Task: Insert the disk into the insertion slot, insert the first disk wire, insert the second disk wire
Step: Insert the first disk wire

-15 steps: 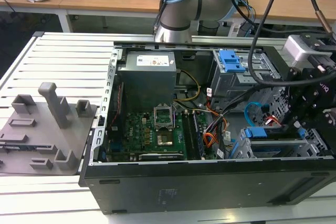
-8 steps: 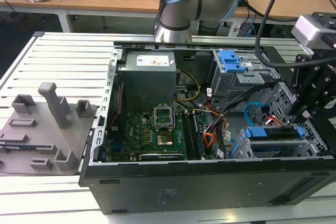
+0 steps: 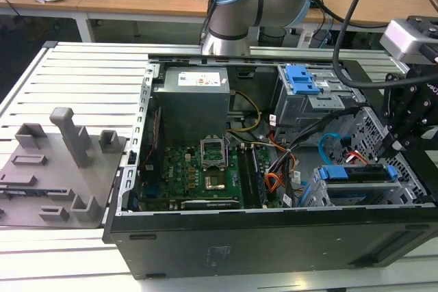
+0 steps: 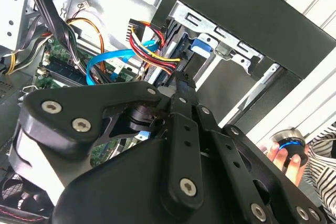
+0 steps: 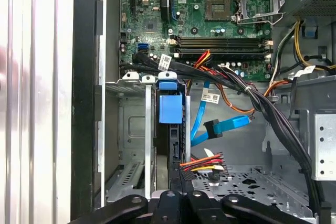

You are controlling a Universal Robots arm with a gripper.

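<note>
Disk (image 3: 358, 173) sits edge-up in the insertion slot (image 3: 313, 196); gripper (image 3: 395, 146) just above.

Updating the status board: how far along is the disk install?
Done: the disk sits in the insertion slot. In hand: the gripper is down at the disk's end, beside the red-yellow power wires; whether that plug is seated is hidden. Left: the blue data cable hangs loose, its connector unplugged.
</note>
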